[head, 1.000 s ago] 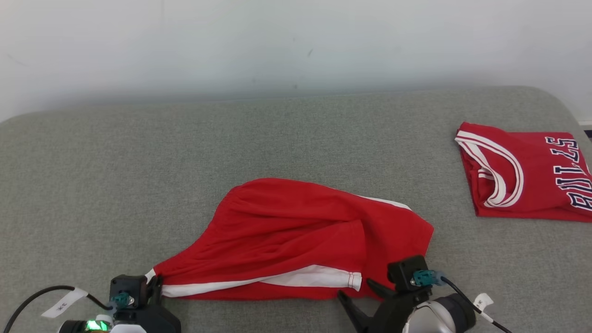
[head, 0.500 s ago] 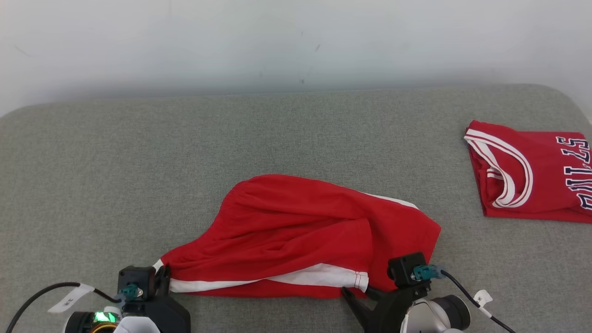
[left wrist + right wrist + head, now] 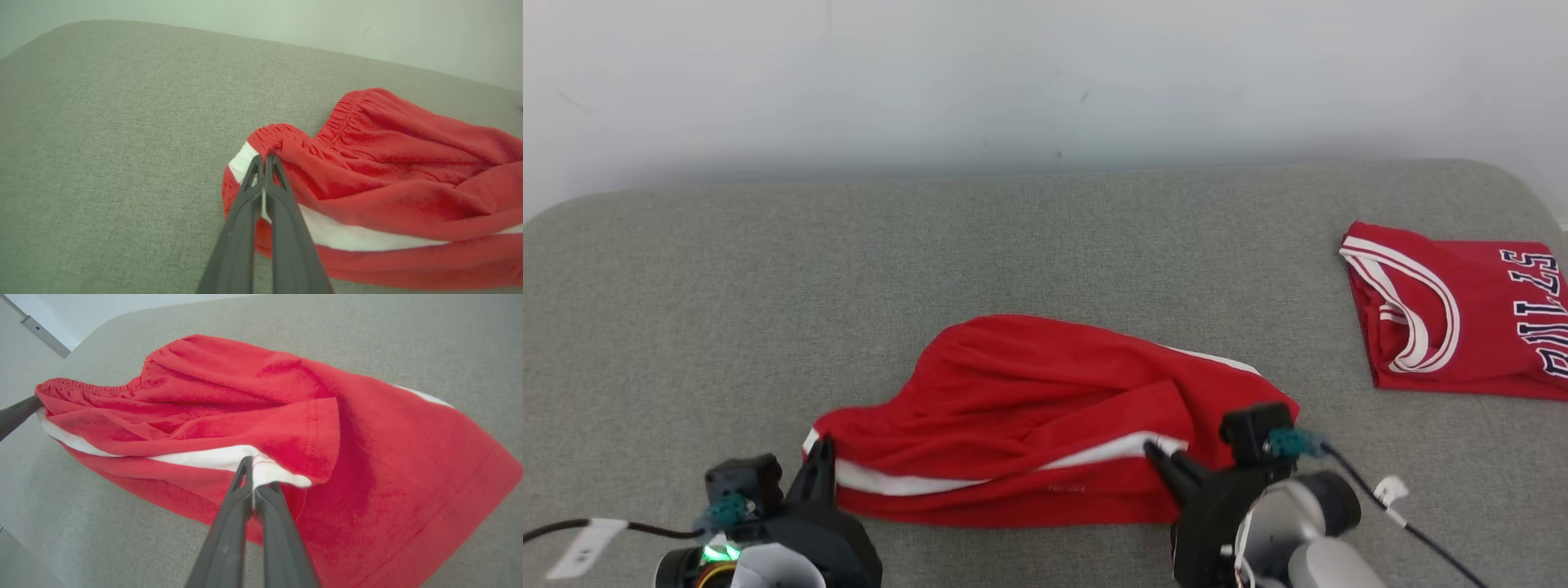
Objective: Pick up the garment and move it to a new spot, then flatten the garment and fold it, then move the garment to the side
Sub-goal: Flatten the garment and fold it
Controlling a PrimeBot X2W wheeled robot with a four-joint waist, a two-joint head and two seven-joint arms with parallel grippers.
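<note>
The garment [image 3: 1045,416] is a pair of red shorts with a white side stripe, lying crumpled on the grey cushion. My left gripper [image 3: 821,457] is shut on its waistband corner at the left end; in the left wrist view the left gripper [image 3: 263,163] pinches the white stripe by the elastic of the garment [image 3: 388,183]. My right gripper [image 3: 1164,457] is shut on the hem end of the white stripe; in the right wrist view the right gripper [image 3: 255,477] clamps that white edge of the garment [image 3: 367,457], lifted slightly.
A folded red jersey [image 3: 1454,310] with white trim and dark lettering lies at the right edge of the grey cushion [image 3: 768,286]. A pale wall rises behind the cushion. Open cushion stretches left of and behind the shorts.
My right gripper has closed on the stripe's hem end and moved forward with it, lifting the near edge. The left gripper stays shut on the waistband. The camera has shifted slightly.
</note>
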